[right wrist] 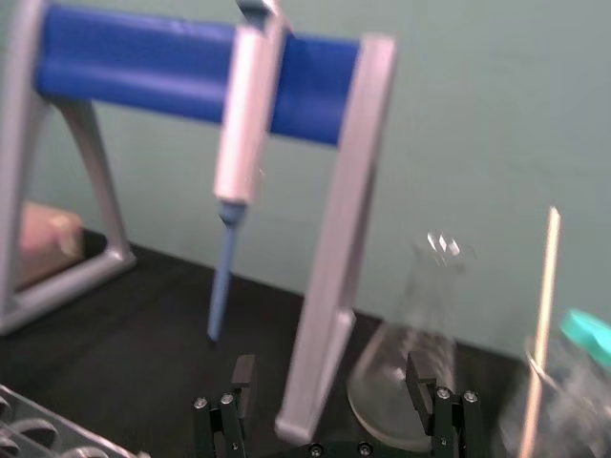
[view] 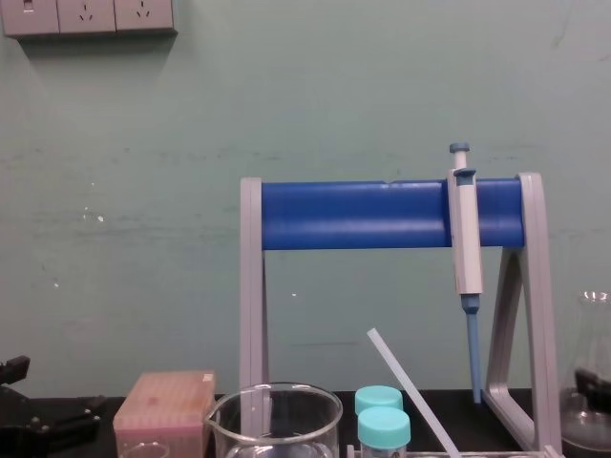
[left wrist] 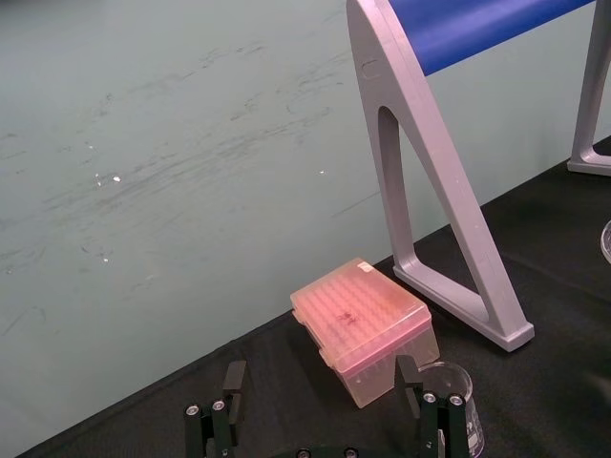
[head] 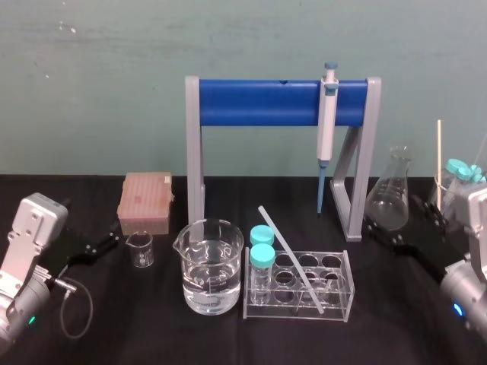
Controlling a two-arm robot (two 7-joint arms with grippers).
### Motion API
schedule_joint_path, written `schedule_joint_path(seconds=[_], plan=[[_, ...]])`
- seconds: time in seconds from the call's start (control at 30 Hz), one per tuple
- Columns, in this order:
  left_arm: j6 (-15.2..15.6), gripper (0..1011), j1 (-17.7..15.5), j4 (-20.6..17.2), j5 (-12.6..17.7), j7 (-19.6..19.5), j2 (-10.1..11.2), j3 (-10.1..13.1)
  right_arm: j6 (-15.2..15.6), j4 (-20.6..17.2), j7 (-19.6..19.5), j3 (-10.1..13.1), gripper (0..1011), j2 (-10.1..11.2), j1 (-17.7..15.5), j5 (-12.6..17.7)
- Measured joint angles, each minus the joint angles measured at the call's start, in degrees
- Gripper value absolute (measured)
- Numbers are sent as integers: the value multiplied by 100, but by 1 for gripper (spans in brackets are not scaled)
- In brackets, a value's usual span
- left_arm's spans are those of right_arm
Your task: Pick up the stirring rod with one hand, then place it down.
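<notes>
The left gripper sits low over the table's left side and the right gripper low over its right, each with fingers spread and empty (neither touches anything). At the back between them is a blue-barred stand. In front of it are a beaker and, just to its right, a clear rack. A flask is near the right gripper, a pink box near the left, and a pipette hangs on the stand. The rod leans tilted in the rack, lower end in a front hole.
</notes>
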Motion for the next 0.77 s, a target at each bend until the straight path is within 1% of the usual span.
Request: schedule_joint_path(seconds=[0.07, 0.2, 0.77], plan=[[0, 1000, 0, 0, 0, 0, 0, 0, 171, -55, -97, 52, 1003, -13, -94, -25], [0, 1000, 0, 0, 0, 0, 0, 0, 317, -97, -110, 88, 1003, -35, -166, -25], [0, 1000, 0, 0, 0, 0, 0, 0, 251, -72, -96, 62, 1003, -29, -126, -13]])
